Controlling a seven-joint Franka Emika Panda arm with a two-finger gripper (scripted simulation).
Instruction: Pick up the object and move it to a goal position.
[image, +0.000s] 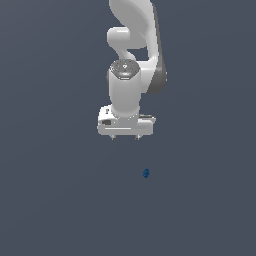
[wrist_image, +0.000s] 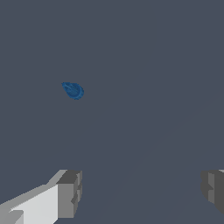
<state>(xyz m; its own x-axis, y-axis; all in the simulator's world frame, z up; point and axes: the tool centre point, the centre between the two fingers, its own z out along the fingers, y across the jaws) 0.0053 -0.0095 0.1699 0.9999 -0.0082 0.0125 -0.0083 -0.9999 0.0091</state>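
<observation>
You'll find the dark-blue object (image: 146, 173) (wrist_image: 73, 90) lying alone on the grey floor (image: 60, 200), below the white gripper (image: 125, 137) and toward the exterior view's right. Your gripper's fingers (wrist_image: 69, 194) stand wide apart, holding nothing, clear of it.

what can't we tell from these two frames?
- Object: too small in the exterior view for its shape to show; in the wrist view just a blurry blue lump.
- Gripper: the exterior view shows only short finger stubs; the wrist view cuts both fingers at the picture's edges.
- Goal position: no marker shows in either view.
- Arm base: cut off by the exterior view's top edge.
</observation>
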